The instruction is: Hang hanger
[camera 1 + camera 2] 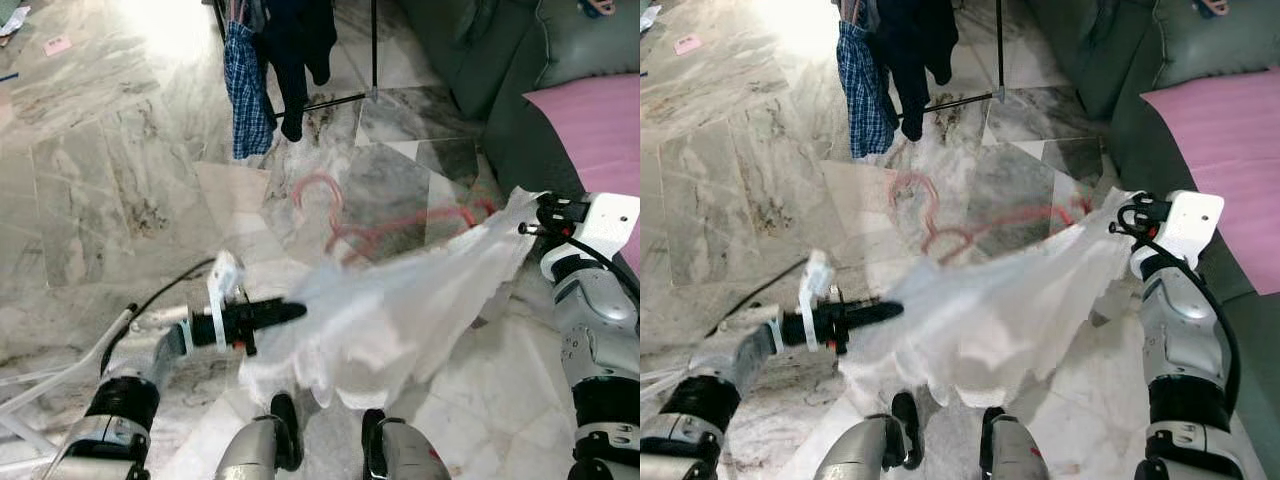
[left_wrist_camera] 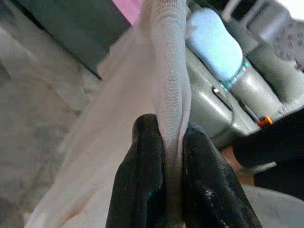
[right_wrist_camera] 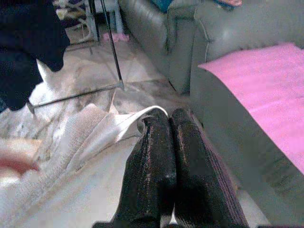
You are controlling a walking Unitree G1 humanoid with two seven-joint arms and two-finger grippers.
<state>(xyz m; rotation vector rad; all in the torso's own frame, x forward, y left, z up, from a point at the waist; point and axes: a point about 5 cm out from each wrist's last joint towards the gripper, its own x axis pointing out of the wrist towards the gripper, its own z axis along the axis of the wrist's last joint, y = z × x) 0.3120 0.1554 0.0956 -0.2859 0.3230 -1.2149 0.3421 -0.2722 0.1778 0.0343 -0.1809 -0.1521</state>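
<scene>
Garment (image 1: 400, 310) stretched between claws (hanger (image 1: 390, 222) inside); rack (image 1: 340, 60) ahead

No text, label, brand, number or sign can be read anywhere in these views.
</scene>
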